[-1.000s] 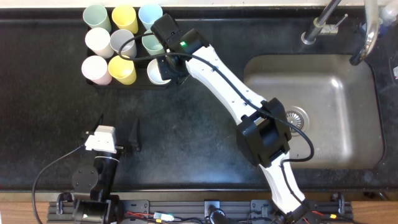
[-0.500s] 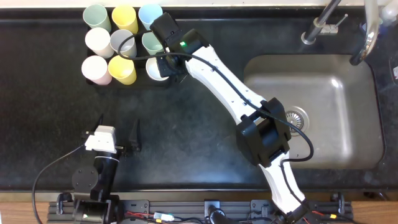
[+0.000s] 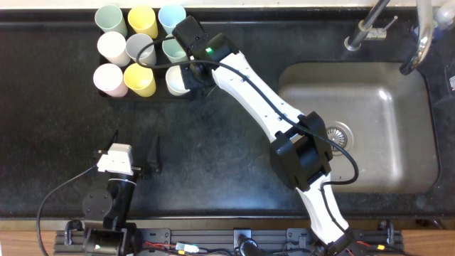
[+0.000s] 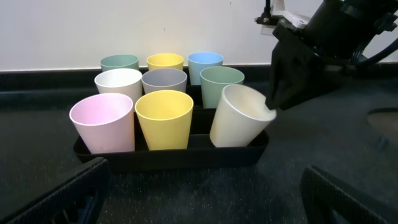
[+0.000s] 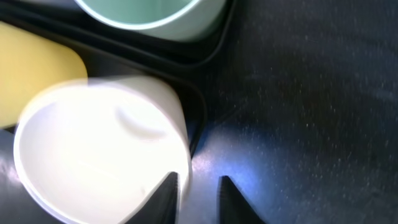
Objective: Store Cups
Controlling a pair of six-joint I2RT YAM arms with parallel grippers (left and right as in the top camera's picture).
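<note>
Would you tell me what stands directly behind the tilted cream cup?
A green cup stands upright behind the cream cup, with a blue cup behind that. The cream cup hides part of the green cup's side.

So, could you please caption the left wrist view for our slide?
Right gripper is at the rim of a tilted cream cup in the black tray, beside eight upright cups.

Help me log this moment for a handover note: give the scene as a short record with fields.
tray: black, on the dark counter beside the sink
upright cups: eight, in three rows
tilted cup: white, leaning in the tray's corner slot nearest the sink and the arms' bases
right pincer: open at the tilted cup's rim
left pincer: open, off the tray, holding nothing
</note>
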